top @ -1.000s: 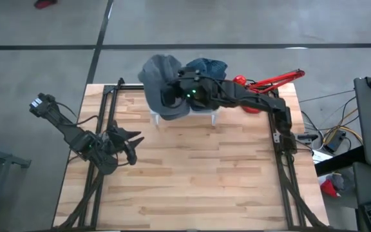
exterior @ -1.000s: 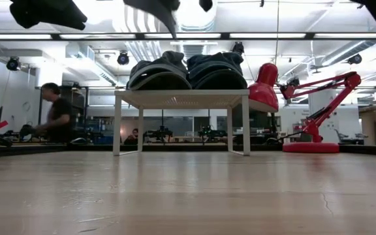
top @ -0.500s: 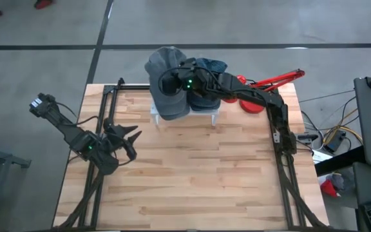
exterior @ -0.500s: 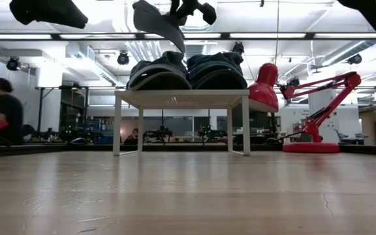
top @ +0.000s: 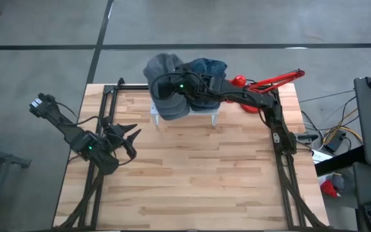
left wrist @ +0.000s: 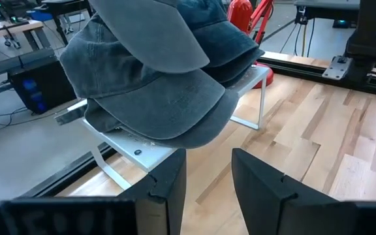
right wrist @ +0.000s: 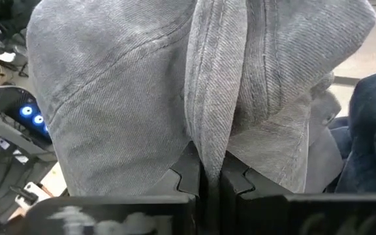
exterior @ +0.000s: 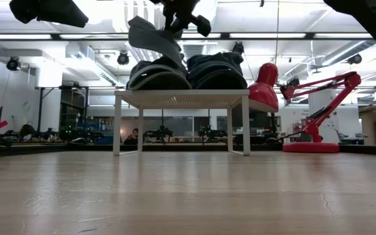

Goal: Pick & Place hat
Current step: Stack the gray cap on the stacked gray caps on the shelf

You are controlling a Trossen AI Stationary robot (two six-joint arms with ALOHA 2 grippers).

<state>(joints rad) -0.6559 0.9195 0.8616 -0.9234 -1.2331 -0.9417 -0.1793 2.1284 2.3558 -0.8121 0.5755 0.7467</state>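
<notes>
A light grey hat [top: 161,68] hangs in my right gripper [top: 176,88] at the table's far edge, over the left of two hat piles. In the low view the grey hat [exterior: 151,38] slants just above that left pile [exterior: 158,72]; a blue pile [exterior: 217,68] lies beside it. Both piles rest on a small white stand [exterior: 181,98]. My right gripper [right wrist: 211,175] is shut on the hat. My left gripper [top: 125,137] waits open near the table's left side, its fingers [left wrist: 168,186] pointing toward the stand [left wrist: 142,151]. My right gripper pinches a bunched fold of the grey hat's cloth [right wrist: 213,124] between its two fingers, several layers together. The hat's crown spreads out beyond the fingers and its brim [exterior: 150,36] slants down toward the left pile; whether it touches the pile I cannot tell.
A red desk lamp [top: 269,82] stands at the far right corner, next to the stand. Black frame rails [top: 102,116] run along the table's left and right sides. The wooden tabletop [top: 192,174] stretches bare toward the near edge.
My right gripper has come down toward the left hat pile, staying shut on the grey hat. The hat has dropped from high over the stand until its brim is close above the pile. A person in the room behind walked out of the low view.
</notes>
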